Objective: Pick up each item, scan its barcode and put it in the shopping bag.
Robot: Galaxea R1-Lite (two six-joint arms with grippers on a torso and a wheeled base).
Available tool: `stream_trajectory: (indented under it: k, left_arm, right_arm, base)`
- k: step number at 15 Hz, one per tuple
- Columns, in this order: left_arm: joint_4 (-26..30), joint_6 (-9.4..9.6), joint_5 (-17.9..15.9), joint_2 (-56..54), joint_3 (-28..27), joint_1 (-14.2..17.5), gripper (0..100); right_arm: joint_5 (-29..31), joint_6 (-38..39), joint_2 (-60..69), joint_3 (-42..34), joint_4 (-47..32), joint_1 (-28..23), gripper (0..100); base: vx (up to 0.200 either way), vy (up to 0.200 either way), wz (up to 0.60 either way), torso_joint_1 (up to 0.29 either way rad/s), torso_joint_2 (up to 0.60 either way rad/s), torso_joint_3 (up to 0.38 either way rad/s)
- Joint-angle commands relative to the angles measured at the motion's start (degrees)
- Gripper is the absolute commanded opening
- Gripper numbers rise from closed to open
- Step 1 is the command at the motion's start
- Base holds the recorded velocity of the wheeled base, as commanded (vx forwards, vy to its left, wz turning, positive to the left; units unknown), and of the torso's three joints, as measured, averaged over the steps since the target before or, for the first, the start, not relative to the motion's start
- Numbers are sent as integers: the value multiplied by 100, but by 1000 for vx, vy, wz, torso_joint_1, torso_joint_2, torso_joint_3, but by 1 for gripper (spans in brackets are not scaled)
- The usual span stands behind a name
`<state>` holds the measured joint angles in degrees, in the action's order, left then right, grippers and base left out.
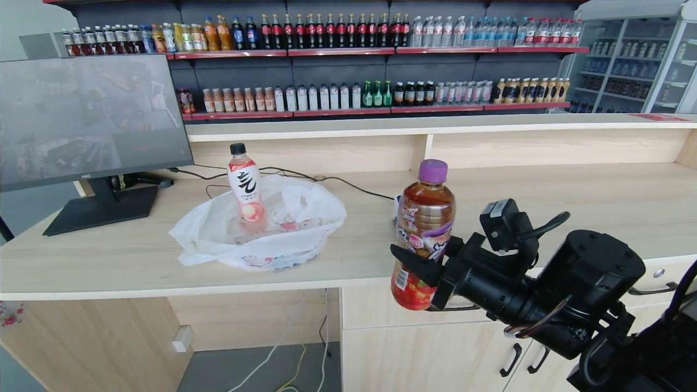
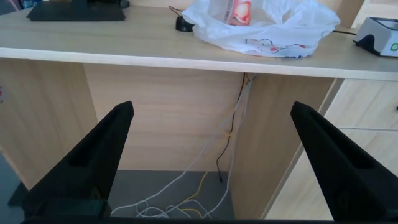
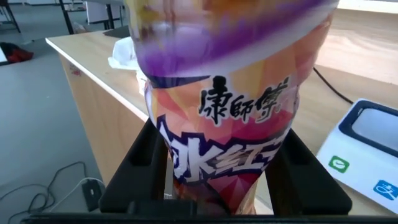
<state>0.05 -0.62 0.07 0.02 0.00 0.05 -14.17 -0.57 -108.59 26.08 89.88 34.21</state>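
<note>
Head view shows you 1 pink-labelled plastic bottle (image 1: 245,188) in the white plastic shopping bag (image 1: 261,253), right gripper (image 1: 423,257) clamping a purple-capped amber tea bottle (image 1: 426,218) before the counter (image 1: 136,261) (scan likely pending), left gripper (image 2: 211,112) spread empty.

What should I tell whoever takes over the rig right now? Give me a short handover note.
Left hand: open, holding nothing, low in front of the counter, below its top.
Right hand: shut on the tea bottle, purple cap up, held upright off the counter's front edge.
Shopping bag: lies open on the counter, with the pink bottle standing in it.
White scanner: on the counter just behind the held bottle.
Done: pink bottle bagged.
Left: the pictures do not show whether the tea bottle has been scanned. Scan it if not, then put it in the bag.
</note>
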Motion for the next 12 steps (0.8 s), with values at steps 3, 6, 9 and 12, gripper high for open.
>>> stream_trajectory:
  k: [3, 6, 9, 12]
  left_arm:
    - [-5, 9, -7, -2, 0, -5, 100]
    - [-5, 9, 1, -2, 0, -5, 100]
    - [-5, 9, -7, -2, 0, -5, 100]
    - [-5, 9, 1, -2, 0, -5, 100]
  right_arm:
    - [-7, -4, -30, 3, 12, 7, 0]
    - [2, -4, 14, 20, 12, -11, 0]
    - [2, -4, 58, 47, 12, -19, 0]
    - [-7, -22, 110, 179, 12, -213, 0]
  base:
    - [0, 0, 0, 0, 0, 0]
    - [0, 0, 0, 0, 0, 0]
    - [200, 0, 0, 7, 2, 2]
    - [133, 0, 0, 2, 0, 0]
